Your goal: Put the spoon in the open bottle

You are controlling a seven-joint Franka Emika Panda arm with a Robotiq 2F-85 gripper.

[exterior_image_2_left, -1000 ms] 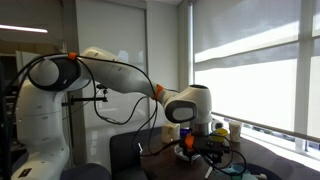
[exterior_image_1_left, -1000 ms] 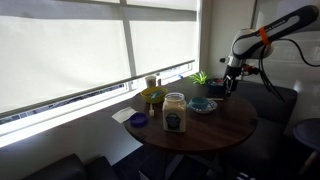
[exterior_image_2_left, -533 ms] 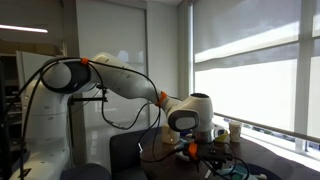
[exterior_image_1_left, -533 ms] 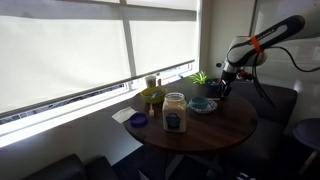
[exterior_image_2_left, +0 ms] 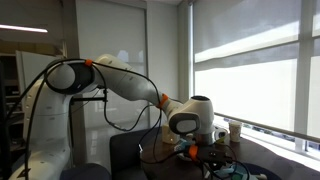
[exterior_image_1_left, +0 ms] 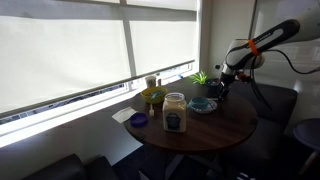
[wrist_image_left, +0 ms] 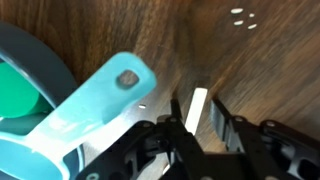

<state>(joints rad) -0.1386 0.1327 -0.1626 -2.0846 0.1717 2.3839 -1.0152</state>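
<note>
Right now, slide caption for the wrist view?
Open end effector over wooden table, beside teal spoon resting on a dish.

Jar (exterior_image_1_left: pixel 174 112) in the middle of the table (exterior_image_1_left: pixel 226 126).
Left of the jar a lid (exterior_image_1_left: pixel 138 120); behind it a bowl (exterior_image_1_left: pixel 152 97); right of it a plate (exterior_image_1_left: pixel 211 106) bearing a teal bowl (wrist_image_left: pixel 100 100).

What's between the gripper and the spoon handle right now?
Wrist view: only bare wooden table lies between the gripper and the teal spoon handle; nothing blocks it.

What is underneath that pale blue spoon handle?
Under the spoon handle lies bare wooden table at its free end and the blue dish rim further in. Whatever it covers inside the dish is hidden.
</note>
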